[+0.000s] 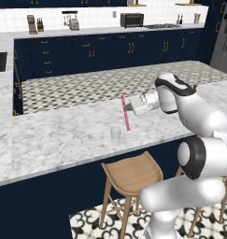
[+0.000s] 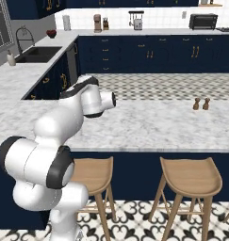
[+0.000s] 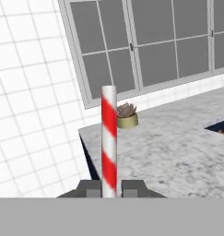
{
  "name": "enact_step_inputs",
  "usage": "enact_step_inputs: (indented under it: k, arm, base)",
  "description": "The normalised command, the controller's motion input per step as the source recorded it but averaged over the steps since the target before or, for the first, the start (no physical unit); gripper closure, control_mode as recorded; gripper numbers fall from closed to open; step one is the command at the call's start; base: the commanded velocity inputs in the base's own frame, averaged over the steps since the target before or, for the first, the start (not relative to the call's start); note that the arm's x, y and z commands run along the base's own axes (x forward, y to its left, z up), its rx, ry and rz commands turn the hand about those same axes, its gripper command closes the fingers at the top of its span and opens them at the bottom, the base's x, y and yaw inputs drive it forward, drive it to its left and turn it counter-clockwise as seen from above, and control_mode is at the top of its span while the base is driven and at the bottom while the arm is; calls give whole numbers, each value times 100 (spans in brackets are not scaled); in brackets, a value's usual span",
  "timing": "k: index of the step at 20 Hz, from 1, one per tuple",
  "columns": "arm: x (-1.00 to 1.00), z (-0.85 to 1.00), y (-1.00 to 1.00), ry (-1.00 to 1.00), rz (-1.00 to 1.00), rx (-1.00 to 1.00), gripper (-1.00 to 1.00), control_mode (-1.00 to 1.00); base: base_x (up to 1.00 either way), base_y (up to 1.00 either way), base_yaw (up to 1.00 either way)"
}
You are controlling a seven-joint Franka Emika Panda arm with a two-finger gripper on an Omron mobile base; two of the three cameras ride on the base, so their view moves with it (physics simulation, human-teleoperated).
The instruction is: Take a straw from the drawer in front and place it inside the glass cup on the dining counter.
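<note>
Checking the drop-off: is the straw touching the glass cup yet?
Apart. The left base view shows the straw upright in the tool, with bare marble between it and the glass cup.

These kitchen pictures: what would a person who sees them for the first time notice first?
Most likely the straw, striped red and white, standing upright between the fingertips of the gripper in the hand view. In the left base view it hangs over the dining counter, just right of the small glass cup. Two wooden stools stand below the counter's edge.

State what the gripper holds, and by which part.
The gripper holds the straw, which stands upright, pinched between its fingertips. In the left base view the grip sits just above the straw's middle.
</note>
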Motion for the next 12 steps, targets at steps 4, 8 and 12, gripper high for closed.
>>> enact_step_inputs:
  k: [4,8,12]
  arm:
    - [46,-23,0,0,4,3,100,-100]
    - [44,-7,0,-1,3,2,100,-100]
    - [28,-13,0,0,2,0,100,-100]
  base:
    - [0,0,0]
    - [0,0,0]
    - [0,0,0]
